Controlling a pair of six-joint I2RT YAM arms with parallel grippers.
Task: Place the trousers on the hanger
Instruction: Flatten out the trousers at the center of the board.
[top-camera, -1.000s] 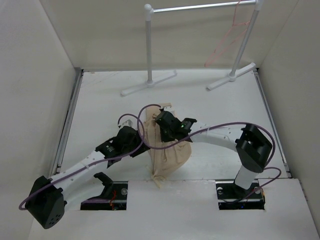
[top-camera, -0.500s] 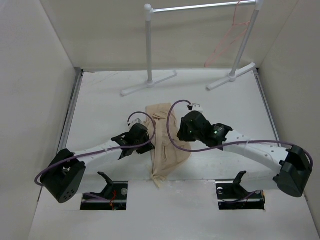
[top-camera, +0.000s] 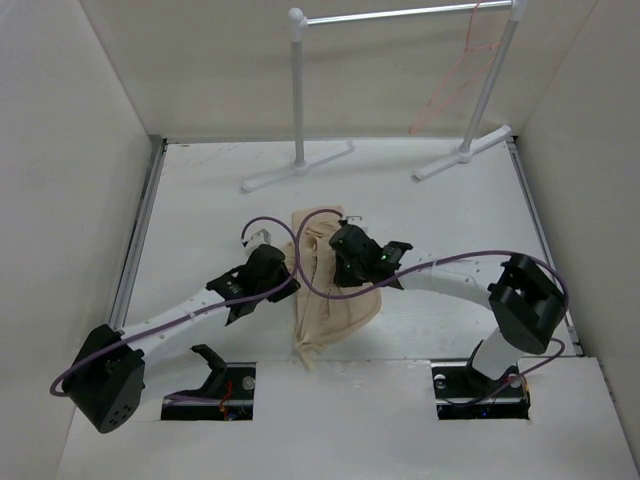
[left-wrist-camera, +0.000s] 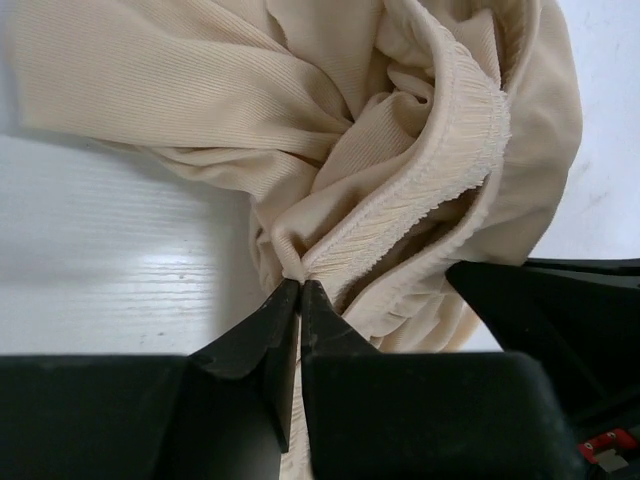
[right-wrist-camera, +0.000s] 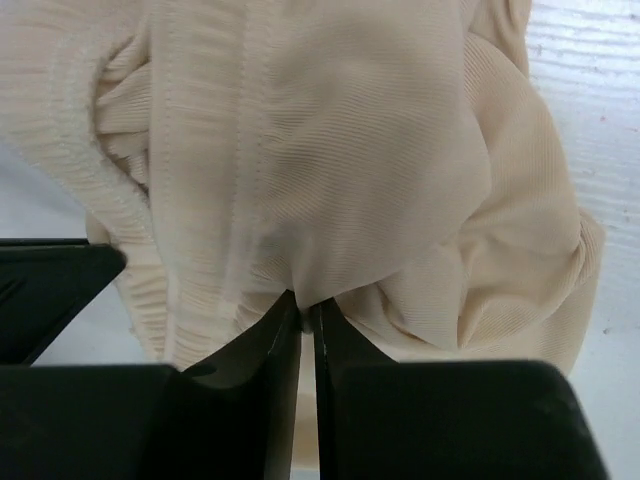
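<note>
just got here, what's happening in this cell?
Both arms are working on the trousers, which lie bunched on the table. The left gripper is pinched shut on a fold near the ribbed waistband, the right gripper on a fold of fabric. The hanger hangs on the rack at the back, untouched.

The trousers (left-wrist-camera: 330, 150) were matt beige cloth in a fine ribbed knit, with a rougher gathered waistband (left-wrist-camera: 440, 170). The table (left-wrist-camera: 120, 260) under the trousers was white, faintly grained, slightly glossy. The left gripper (left-wrist-camera: 300, 286) and right gripper (right-wrist-camera: 307, 299) were matt black plastic. Beyond the trousers, the rack (top-camera: 298, 90) had smooth white tubes and a bright metal bar (top-camera: 400, 14); the hanger (top-camera: 440, 102) was thin pink-red wire.
</note>
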